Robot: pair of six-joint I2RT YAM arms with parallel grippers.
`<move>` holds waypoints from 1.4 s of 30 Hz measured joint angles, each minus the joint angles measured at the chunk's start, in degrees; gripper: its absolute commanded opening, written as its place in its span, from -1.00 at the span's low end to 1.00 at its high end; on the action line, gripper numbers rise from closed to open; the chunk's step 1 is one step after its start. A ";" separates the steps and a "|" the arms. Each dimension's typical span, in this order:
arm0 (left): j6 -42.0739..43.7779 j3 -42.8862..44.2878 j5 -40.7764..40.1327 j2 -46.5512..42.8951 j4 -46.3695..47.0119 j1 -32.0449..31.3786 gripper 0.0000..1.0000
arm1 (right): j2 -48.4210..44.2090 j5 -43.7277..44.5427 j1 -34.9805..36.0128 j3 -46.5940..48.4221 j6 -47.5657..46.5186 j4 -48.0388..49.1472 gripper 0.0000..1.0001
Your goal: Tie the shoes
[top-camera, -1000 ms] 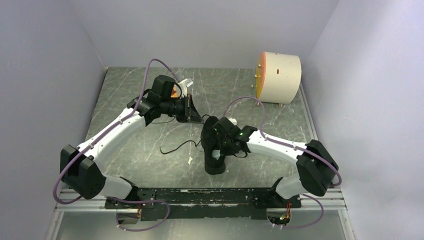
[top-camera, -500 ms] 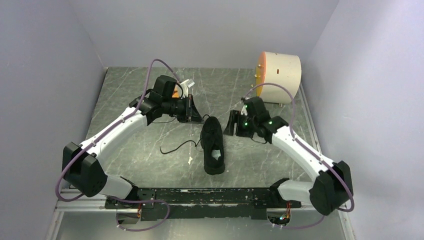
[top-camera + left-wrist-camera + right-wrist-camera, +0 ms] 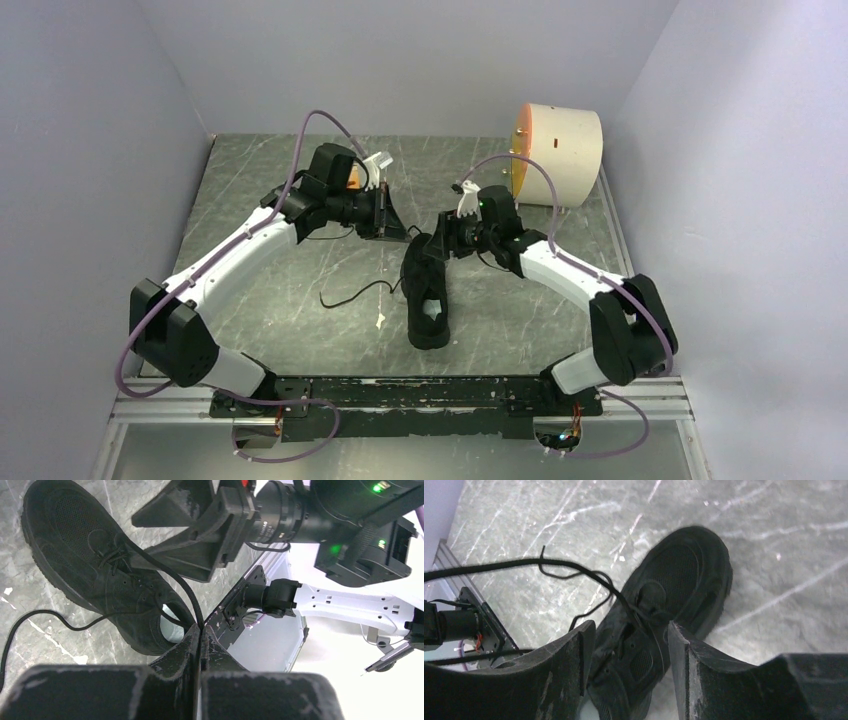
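Note:
The black shoe (image 3: 427, 295) lies mid-table, toe toward the back wall, laces undone. My left gripper (image 3: 388, 216) hovers just left of the toe, shut on one black lace (image 3: 170, 580) that runs in a slack arc from the eyelets into its fingertips (image 3: 201, 627). The other lace (image 3: 350, 293) trails loose on the table to the left of the shoe. My right gripper (image 3: 438, 247) hangs over the toe end, open. In the right wrist view its fingers (image 3: 584, 650) straddle the shoe's (image 3: 674, 590) lacing area from above, holding nothing, and the slack lace (image 3: 499, 566) crosses at the left.
A cream cylinder with an orange face (image 3: 558, 153) stands at the back right corner. A small white scrap (image 3: 380, 320) lies left of the heel. Purple-grey walls close three sides; the metal rail (image 3: 400, 395) with the arm bases runs along the near edge.
My right gripper lifted off the shoe's middle, opened and swung out to the right, then came back over the toe. The left gripper kept its hold on the lace and barely shifted.

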 measured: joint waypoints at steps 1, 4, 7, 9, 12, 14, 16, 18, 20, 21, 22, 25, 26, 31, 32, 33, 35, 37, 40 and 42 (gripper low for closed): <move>0.04 0.17 0.02 0.02 -0.17 0.00 -0.86 | 0.96 -0.63 0.02 0.00 -0.44 1.84 0.08; 0.09 0.68 0.02 0.07 -0.66 0.00 -0.85 | 3.65 -2.12 0.31 0.07 -1.11 5.73 0.01; 0.09 0.72 0.02 0.09 -0.87 0.00 -0.83 | 6.27 -2.47 0.59 0.35 -1.36 7.85 -0.27; 0.09 0.72 0.00 0.11 -0.94 0.00 -0.75 | 7.78 -2.38 0.68 0.85 -1.36 8.63 -0.60; 0.70 1.27 -0.39 0.42 -1.92 0.00 0.28 | 9.51 -1.29 0.72 2.73 -0.83 7.10 -1.00; 2.10 2.38 -1.92 0.87 -3.96 -0.02 0.95 | 9.20 1.05 0.76 4.37 -0.46 3.91 -1.00; 3.76 2.99 -4.02 0.98 -5.99 -0.04 0.96 | 7.19 4.85 0.74 5.75 0.28 -0.66 -1.00; 5.90 3.26 -7.23 0.98 -9.11 -0.04 0.96 | 4.04 8.94 0.74 6.62 0.83 -5.64 -1.00; 7.58 3.23 -11.06 0.98 -12.02 -0.07 0.96 | 0.52 13.22 0.63 7.58 1.18 -11.04 -1.00; 8.33 3.19 -13.55 0.98 -13.57 -0.09 0.96 | -0.85 14.95 0.57 8.17 1.27 -13.53 -1.00; 9.03 3.13 -16.61 1.11 -15.28 -0.09 0.96 | -2.05 16.92 0.48 8.90 1.40 -16.13 -1.00; 10.73 3.13 -25.77 3.32 -20.11 -0.48 0.96 | -4.37 21.79 0.24 10.08 1.46 -22.03 -1.00; 11.26 3.13 -29.46 5.01 -21.92 -0.85 0.96 | -4.79 22.82 0.04 10.08 1.49 -23.41 -1.00; 13.97 1.22 -37.40 12.07 -25.94 -2.19 0.96 | -5.49 26.32 -2.84 10.43 1.42 -30.64 -1.00; 14.32 1.14 -38.21 13.18 -26.82 -2.32 0.96 | -5.55 26.49 -3.32 10.54 1.31 -31.61 -1.00; 14.56 1.09 -39.10 14.19 -27.28 -2.40 0.95 | -5.79 26.58 -3.74 10.58 1.11 -32.30 -1.00; 14.88 0.44 -40.63 15.02 -27.43 -2.47 0.95 | -6.58 26.47 -4.13 10.58 0.57 -33.27 -1.00; 15.15 -0.52 -40.81 14.27 -26.97 -2.51 0.89 | -7.67 26.27 -4.24 10.62 0.00 -33.99 -1.00; 15.93 -4.07 -40.48 11.04 -23.39 -2.73 0.67 | -9.03 26.03 -4.26 11.15 -0.68 -35.12 -1.00; 16.61 -6.08 -40.37 9.25 -22.05 -2.95 0.36 | -9.79 25.79 -4.26 11.58 -0.94 -35.26 -1.00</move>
